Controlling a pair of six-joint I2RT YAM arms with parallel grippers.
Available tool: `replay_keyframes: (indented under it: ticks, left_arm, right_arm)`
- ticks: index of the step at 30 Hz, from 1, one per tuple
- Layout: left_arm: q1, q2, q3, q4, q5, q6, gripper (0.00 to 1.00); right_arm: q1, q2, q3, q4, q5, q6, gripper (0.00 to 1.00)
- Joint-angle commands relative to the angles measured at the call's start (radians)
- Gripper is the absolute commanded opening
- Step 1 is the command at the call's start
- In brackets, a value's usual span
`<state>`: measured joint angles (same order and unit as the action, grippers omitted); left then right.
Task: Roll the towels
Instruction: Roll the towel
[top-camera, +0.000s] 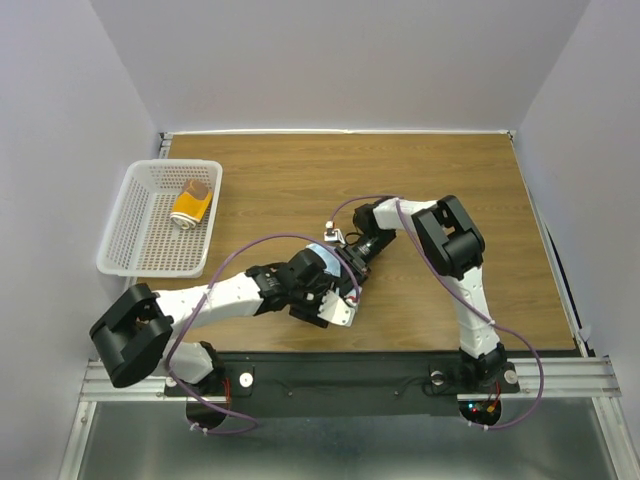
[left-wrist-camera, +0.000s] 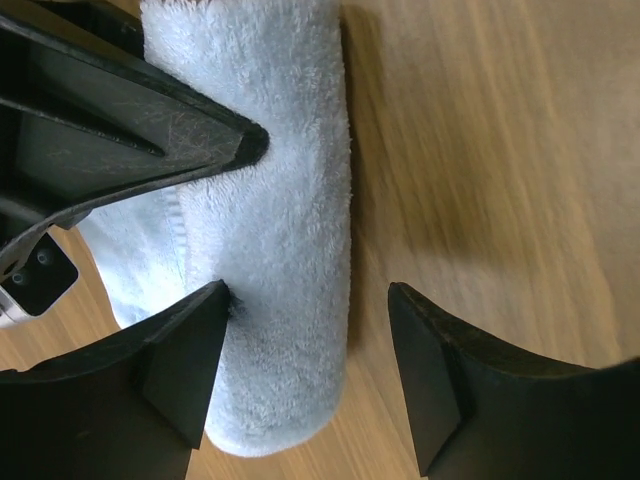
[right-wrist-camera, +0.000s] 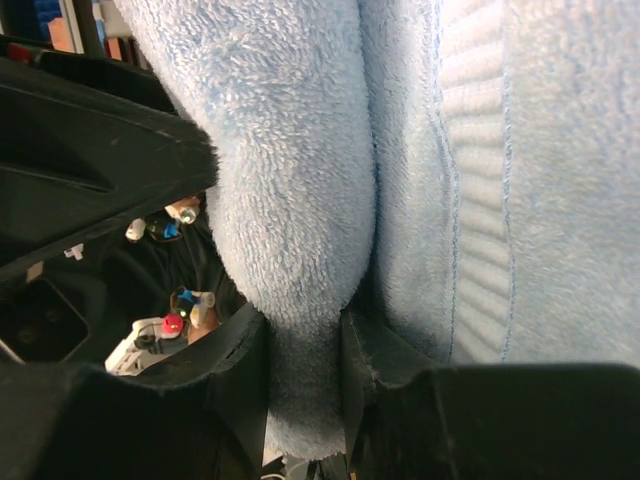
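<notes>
**Right fingers** (right-wrist-camera: 235, 385): black, pressed together on a fold of the light blue terry-cloth towel (right-wrist-camera: 300, 200). The pile bulges out above the pinch.

**Left fingers** (left-wrist-camera: 180, 360): black, spread. One tip touches the long side of the blue roll (left-wrist-camera: 285, 250); the other stands apart over bare wood. A right finger presses on the roll from the other side.

**Room around the grasp:** in the left wrist view, bare wood lies beside the roll's free long side. From above, the brown wood-grain counter (top-camera: 450, 170) shows bare wood from the arms out to the far edge, the right edge and both right corners. A narrower strip lies between the arms and the near edge.

**Light blue towel:** rolled into a thick, fluffy cylinder with one rounded end in view and a looser stitched layer at its side. It sits about midway between the left and right edges, somewhat nearer the near edge. From above only a sliver (top-camera: 322, 250) shows between the two wrists. Its long axis runs roughly along the wood grain, so roughly parallel to the near edge.

**Mustard-yellow towel** (top-camera: 192, 205): rolled, with a brown patch at its far end. It lies inside the white perforated plastic basket (top-camera: 150, 270), near the basket's right wall. Its long axis runs roughly from far edge to near edge, slightly tilted. The basket sits at the left edge, toward the far left corner, well apart from the arms.
</notes>
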<state>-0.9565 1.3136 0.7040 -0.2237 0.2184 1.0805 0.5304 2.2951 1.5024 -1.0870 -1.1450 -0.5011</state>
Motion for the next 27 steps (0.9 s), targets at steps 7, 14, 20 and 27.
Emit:
replay_keyframes:
  ticks: [7, 14, 20, 27]
  left_arm:
    - [-0.005, 0.094, -0.077, 0.213, -0.105, -0.002, 0.6]
    - [-0.005, 0.122, -0.063, 0.135, -0.061, -0.019, 0.22]
    - [-0.005, 0.128, 0.006, -0.043, 0.015, -0.022, 0.01]
    - [0.056, 0.208, 0.161, -0.263, 0.122, -0.042, 0.0]
  right_arm:
    - [-0.004, 0.06, 0.038, 0.015, 0.136, -0.077, 0.09]
    - [-0.01, 0.055, 0.081, -0.03, 0.142, -0.085, 0.26]
    - [-0.075, -0.025, 0.156, -0.042, 0.197, -0.045, 0.57]
    - [-0.193, -0.156, 0.285, -0.039, 0.254, 0.048, 0.96]
